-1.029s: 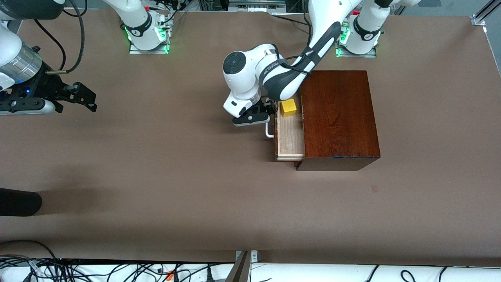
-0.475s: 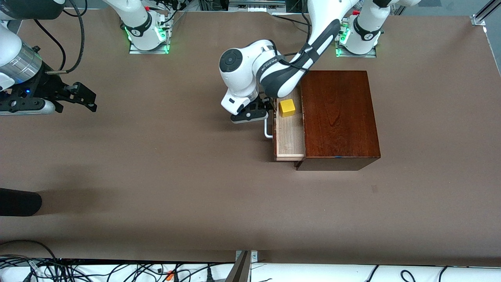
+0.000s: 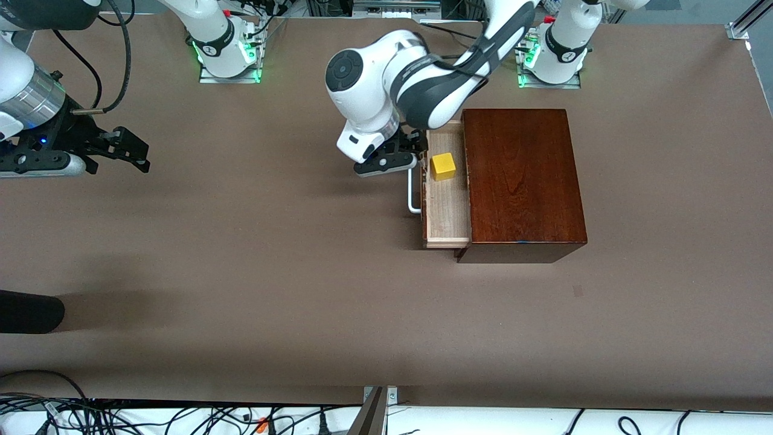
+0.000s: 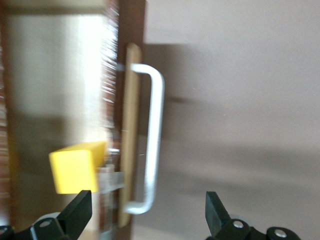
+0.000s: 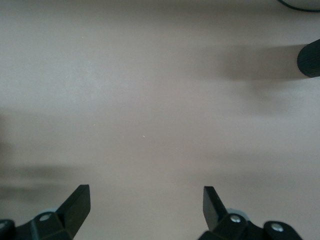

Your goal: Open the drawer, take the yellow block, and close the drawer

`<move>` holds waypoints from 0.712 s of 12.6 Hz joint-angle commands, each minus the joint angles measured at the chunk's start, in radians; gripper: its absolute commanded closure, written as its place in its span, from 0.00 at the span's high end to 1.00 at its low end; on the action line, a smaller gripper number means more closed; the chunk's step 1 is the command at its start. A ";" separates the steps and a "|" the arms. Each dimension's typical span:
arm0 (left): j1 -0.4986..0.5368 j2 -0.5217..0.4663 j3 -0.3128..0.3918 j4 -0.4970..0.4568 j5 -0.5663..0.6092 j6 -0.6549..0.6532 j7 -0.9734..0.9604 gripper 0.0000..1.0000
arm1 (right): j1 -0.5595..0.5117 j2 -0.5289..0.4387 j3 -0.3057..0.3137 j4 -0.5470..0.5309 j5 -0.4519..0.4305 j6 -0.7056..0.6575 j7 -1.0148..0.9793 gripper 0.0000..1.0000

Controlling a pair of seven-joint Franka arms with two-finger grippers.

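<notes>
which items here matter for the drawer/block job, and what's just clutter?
Job:
- drawer, pulled open, white handle
- yellow block in the drawer
- left gripper, open, over the handle
- wooden box

Not part of it:
- right gripper, open, waiting at the right arm's end of the table
- black object at the table edge
- cables

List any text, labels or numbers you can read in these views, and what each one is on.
Nothing legible.
Left arm's white link above the left gripper: dark lettering, too small to read.
Glossy reddish-brown wooden box, its pale-wood drawer, white bar handle, small yellow block, right gripper: no markings.
</notes>
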 commanded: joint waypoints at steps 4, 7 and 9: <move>0.233 -0.192 0.000 0.005 -0.063 -0.196 0.400 1.00 | 0.001 0.009 0.006 0.023 0.016 -0.014 0.002 1.00; 0.409 -0.269 -0.001 0.005 -0.135 -0.230 0.620 1.00 | 0.009 0.007 0.012 0.023 0.017 -0.011 0.010 1.00; 0.508 -0.306 -0.003 0.006 -0.155 -0.276 0.745 1.00 | 0.042 0.015 0.012 0.023 0.016 -0.007 -0.008 1.00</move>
